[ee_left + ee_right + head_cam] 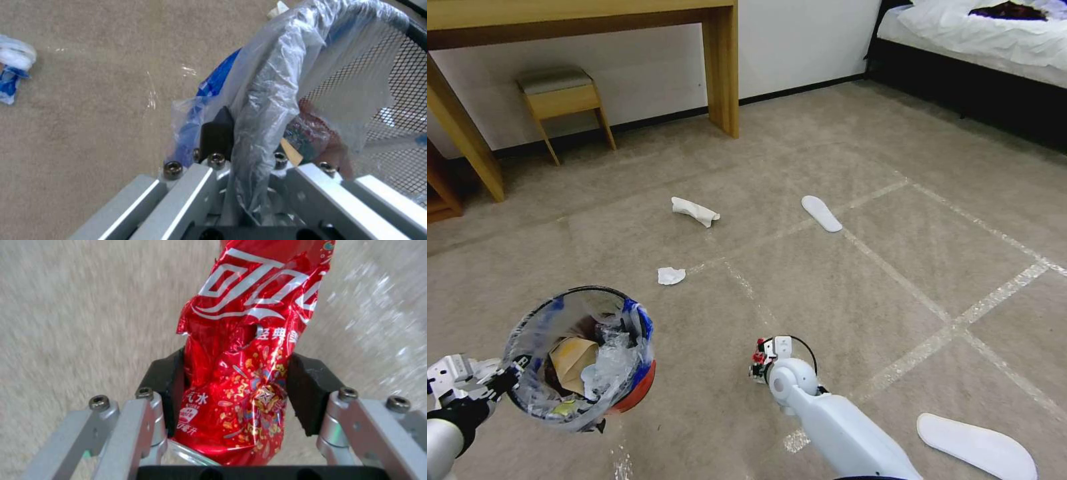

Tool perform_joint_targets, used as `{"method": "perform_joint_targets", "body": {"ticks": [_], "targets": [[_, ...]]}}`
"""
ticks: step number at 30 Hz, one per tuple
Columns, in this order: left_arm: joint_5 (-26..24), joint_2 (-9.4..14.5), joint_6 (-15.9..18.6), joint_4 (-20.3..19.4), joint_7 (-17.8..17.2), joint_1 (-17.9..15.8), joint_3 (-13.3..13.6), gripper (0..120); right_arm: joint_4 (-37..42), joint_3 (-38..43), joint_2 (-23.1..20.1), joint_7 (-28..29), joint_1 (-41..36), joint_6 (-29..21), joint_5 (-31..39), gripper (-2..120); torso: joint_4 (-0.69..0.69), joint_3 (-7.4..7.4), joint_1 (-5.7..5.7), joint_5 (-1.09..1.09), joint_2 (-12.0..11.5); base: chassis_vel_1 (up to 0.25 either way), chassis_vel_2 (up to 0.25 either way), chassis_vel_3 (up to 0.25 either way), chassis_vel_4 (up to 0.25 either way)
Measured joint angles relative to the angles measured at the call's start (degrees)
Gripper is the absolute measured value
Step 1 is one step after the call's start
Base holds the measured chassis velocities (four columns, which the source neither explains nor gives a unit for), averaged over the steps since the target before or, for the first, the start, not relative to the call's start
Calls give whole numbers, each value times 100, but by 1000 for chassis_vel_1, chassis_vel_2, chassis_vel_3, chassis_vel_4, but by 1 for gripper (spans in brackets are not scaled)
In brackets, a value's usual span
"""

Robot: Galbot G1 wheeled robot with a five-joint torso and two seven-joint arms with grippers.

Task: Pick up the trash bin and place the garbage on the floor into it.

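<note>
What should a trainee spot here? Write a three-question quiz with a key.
1. True or false: the right tool is shut on a crushed red can.
2. What grips the trash bin by its rim? A) the left tool B) the right tool C) a person's hand
3. Fill in: the brown paper bag lies inside the ___.
Key: 1 true; 2 A; 3 trash bin.
</note>
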Motion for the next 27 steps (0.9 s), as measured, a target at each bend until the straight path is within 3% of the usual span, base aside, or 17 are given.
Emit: {"method": "perform_joint_targets", "body": {"ticks": [9, 11, 16, 18, 23, 27], "targets": [[-102, 97, 49, -46, -70, -63, 164, 1, 1254, 386, -756, -202, 215, 453, 181, 48, 0, 1, 0, 1, 0, 0, 0, 0, 0], [-145, 206, 73, -44, -98, -139, 274, 1, 1873, 537, -1176, -591, 371, 899, 178, 48, -2, 0, 0, -2, 0, 0, 0, 0, 0], [-250, 344, 122, -39, -181, -279, 508, 1, 2836, 633, -1696, -1244, 716, 1527, 200, 48, 0, 0, 0, -1, 0, 0, 0, 0, 0], [-252, 354, 129, -39, -183, -285, 535, 1, 2939, 630, -1744, -1318, 761, 1596, 188, 48, 0, 0, 0, 0, 0, 0, 0, 0, 0], [-297, 486, 190, -71, -190, -335, 707, 1, 4069, 427, -2146, -2075, 1312, 2172, 411, 48, 0, 0, 0, -1, 0, 0, 0, 0, 0], [-340, 558, 215, -94, -199, -346, 725, 1, 4352, 210, -2180, -2227, 1604, 2305, 675, 48, 0, 0, 0, -1, 0, 0, 0, 0, 0]]}}
